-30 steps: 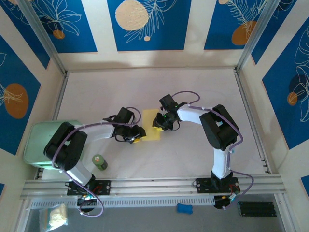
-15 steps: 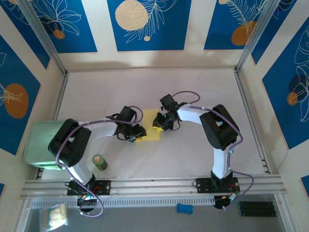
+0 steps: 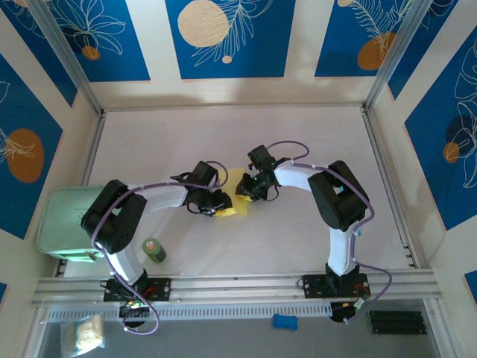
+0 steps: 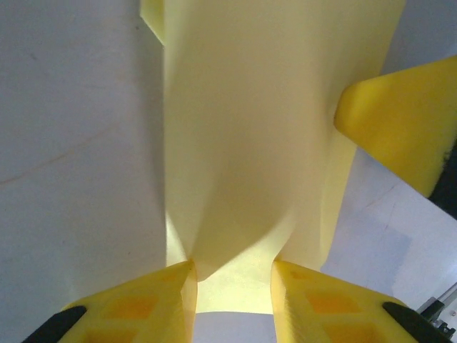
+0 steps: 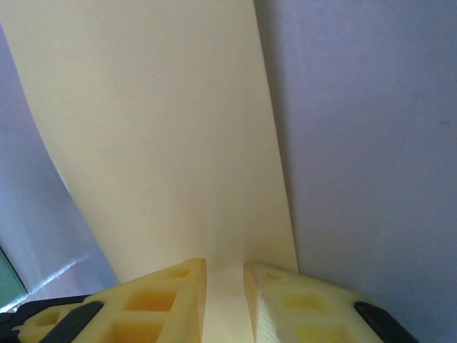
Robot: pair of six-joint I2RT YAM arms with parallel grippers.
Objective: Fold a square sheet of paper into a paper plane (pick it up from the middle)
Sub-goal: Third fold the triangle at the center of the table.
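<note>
Pale-yellow square sheet of paper (image 3: 233, 192) at mid-desk (image 3: 298, 134), bowed up btwn both arms; left fingers (image 4: 143, 307) clenched on its left side, right fingers (image 5: 164, 300) resting part open on its right side

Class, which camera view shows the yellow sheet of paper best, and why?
The left wrist view: the sheet of paper is close, its bend and edges plain, pinched by the left gripper. The right wrist view gives a flat strip under the right gripper. The top view shows a small patch between the grippers.
</note>
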